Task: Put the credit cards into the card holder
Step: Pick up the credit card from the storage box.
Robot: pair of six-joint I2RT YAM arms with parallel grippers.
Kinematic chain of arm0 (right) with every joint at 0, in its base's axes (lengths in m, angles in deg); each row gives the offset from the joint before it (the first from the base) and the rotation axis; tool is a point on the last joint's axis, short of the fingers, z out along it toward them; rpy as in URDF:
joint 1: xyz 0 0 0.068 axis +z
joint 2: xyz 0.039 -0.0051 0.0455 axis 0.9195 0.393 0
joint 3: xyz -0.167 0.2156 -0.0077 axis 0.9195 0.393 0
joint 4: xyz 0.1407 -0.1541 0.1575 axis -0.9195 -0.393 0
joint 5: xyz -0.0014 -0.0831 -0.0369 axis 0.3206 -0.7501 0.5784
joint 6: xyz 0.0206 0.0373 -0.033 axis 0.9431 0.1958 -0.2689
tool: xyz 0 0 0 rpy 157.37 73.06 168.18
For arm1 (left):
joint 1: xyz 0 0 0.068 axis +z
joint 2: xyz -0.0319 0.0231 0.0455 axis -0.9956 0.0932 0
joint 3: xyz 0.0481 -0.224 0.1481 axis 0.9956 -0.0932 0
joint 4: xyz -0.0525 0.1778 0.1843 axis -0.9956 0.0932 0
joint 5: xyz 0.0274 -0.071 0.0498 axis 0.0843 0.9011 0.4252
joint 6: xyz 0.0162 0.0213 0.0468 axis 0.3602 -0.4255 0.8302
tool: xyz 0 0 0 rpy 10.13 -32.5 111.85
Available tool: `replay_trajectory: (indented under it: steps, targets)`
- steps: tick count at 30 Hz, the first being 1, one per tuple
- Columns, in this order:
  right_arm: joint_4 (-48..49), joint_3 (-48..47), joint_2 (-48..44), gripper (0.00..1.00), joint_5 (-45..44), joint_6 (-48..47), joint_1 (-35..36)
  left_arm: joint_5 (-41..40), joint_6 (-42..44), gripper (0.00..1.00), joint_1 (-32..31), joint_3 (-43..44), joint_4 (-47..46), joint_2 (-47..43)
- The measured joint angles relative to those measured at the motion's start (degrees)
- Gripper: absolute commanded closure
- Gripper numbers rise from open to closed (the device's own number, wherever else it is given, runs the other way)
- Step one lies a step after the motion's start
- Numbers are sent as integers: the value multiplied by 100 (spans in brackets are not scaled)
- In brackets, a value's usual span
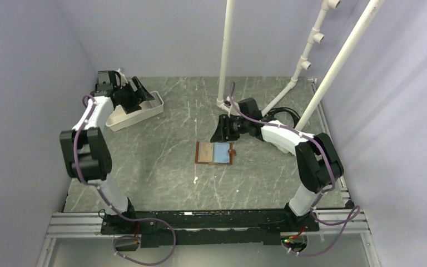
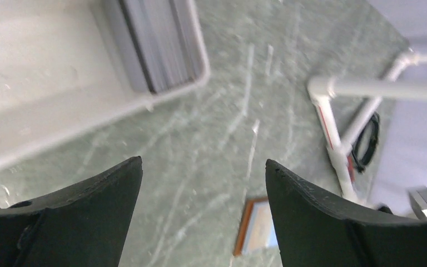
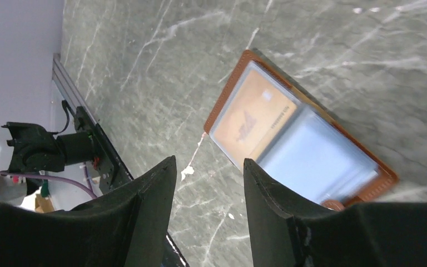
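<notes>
Small brown leather folding card holder (image 1: pixel 207 152) lies open, flat, mid-table on the grey marbled table (image 1: pixel 161 161). A thin pale blue card (image 1: pixel 223 153) covers its right half, though whether it is fully seated in a pocket cannot be told. Stack of grey cards (image 2: pixel 158 47) stands on edge in the long white plastic tray (image 1: pixel 139 115) at far left, so most of the task looks undone. Left gripper (image 2: pixel 203 167) hangs by the tray with jaws spread, empty; right gripper (image 3: pixel 208 167) sits just beyond the holder, jaws parted, empty.
</notes>
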Motion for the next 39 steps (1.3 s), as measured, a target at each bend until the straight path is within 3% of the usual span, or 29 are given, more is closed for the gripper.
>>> replay_trajectory:
  steps: [6, 12, 29, 39]
  targets:
    - [-46, 472, -264, 50, -22, -107, -332, -490, -103, 22, 87, 1038, -63, 1528]
    - [-170, 682, -264, 50, -13, -153, -474, -623, -278, 23, 48, 1364, -323, 2210]
    - [-155, 684, -264, 50, 4, -190, -520, -282, -514, 41, -98, 1550, -835, 2677]
    - [-153, 708, -264, 51, 13, -190, -520, -203, -592, 60, -72, 1572, -848, 2675]
